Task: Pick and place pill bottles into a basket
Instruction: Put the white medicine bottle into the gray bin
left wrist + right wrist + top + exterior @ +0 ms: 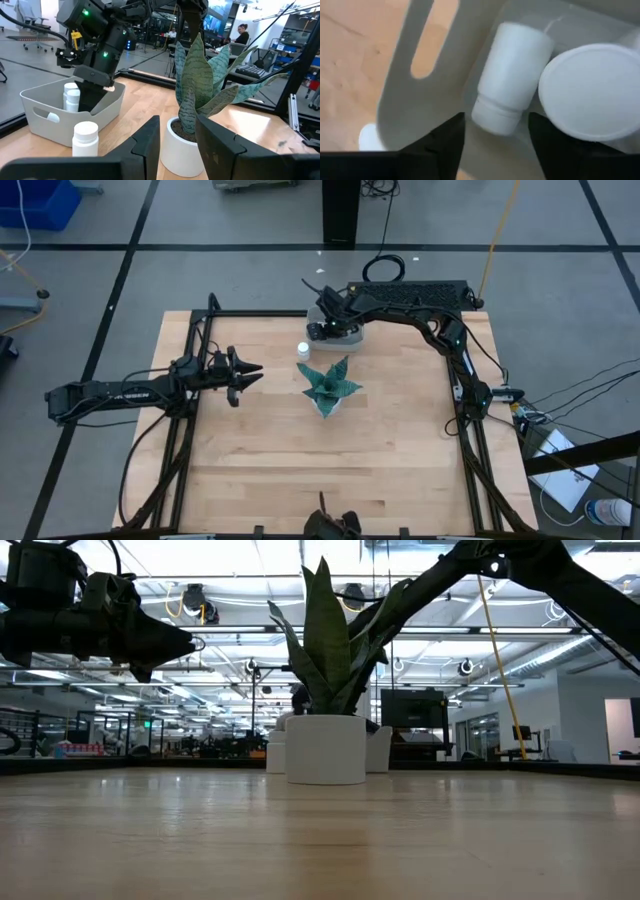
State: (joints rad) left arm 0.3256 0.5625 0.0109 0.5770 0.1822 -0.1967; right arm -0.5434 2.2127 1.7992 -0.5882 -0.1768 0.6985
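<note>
Pale wood covers the bench [300, 470], which sits inside a dark frame on a grey floor. From my station I see the right claw [92, 95] reaching down into the basket [40, 120] at the far edge of the bench, near the middle. Its two dark fingers [445, 145] stand apart with nothing between them. Just ahead of them, a pill bottle [512, 77] lies tipped on its side on the basket floor, cap toward the claw. Beside it, touching or nearly so, a second bottle [592, 92] stands with its round cap facing the wrist camera. I cannot tell whether the fingers touch the lying bottle. In the left wrist view, two more capped bottles [71, 97] stand stacked-looking inside the basket next to the right claw; I cannot tell from this how many bottles the basket holds in all.

One pill bottle [303, 350] stands upright on the bench outside the basket, just beside its near wall, between the basket and the potted plant [329, 387]. That plant, green and spiky in a white pot, sits at the bench's centre.

My left claw [245, 373] hangs above the left side of the bench, pointing toward the plant, fingers narrowly apart and holding nothing.
</note>
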